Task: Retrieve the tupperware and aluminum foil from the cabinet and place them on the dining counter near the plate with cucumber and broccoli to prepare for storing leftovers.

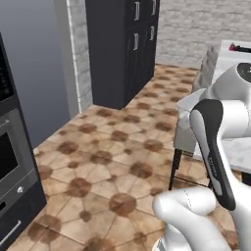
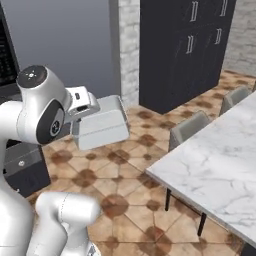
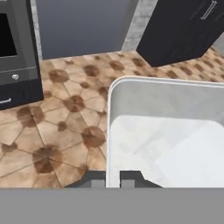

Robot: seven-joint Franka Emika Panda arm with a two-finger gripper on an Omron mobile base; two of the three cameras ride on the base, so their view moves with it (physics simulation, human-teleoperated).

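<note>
1. Clamped between the gripper (image 3: pixel 113 178) fingertips, the near edge of the tupperware (image 3: pixel 166 131) is seen in the hand view, the jaws drawn narrow on its rim. The pale grey box is spread over the right half of that view, above brown patterned floor tiles (image 3: pixel 65 127). An oven front (image 3: pixel 15 52) is shown at the upper left, a grey wall (image 3: pixel 81 24) behind it, and tall black cupboards (image 3: pixel 183 28) at the upper right.

2. From the right base view, the tupperware (image 2: pixel 102 125) is seen held out level in front of the white arm (image 2: pixel 40 110), in the air over the floor (image 2: pixel 125 185) and well apart from the dining counter (image 2: pixel 215 165). The marble slab is shown along the right side, with two grey stools (image 2: pixel 187 127) drawn up at its far left edge. A brick pillar (image 2: pixel 129 45) is seen beside the black cupboards (image 2: pixel 185 45).

3. In the left base view, the box is partly hidden by the arm (image 1: pixel 220 147), which stands across the right side. A strip of the dining counter (image 1: pixel 235 147) is glimpsed behind the arm, and a small dark and red object (image 1: pixel 240 48), too small to identify, is seen on the far counter end. One stool (image 1: pixel 184 127) is partly visible beside the arm, with the oven front (image 1: pixel 12 162) at the left edge.
</note>
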